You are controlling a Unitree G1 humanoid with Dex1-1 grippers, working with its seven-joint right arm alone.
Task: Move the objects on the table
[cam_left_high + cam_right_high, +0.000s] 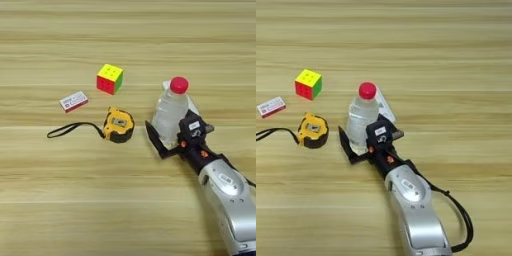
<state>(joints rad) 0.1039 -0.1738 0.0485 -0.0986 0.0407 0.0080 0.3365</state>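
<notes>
A clear water bottle with a red cap stands upright right of the table's middle. My right gripper reaches around its base from the near right and is open. One black finger lies along the bottle's left side, close to it. The other finger is at the bottle's right side. The end of a slim white remote shows just behind the bottle. The yellow-black tape measure lies left of the bottle, its black strap trailing left.
A multicoloured puzzle cube and a small red-white box lie further left and back on the wooden table. My silver forearm with a black cable covers the near right.
</notes>
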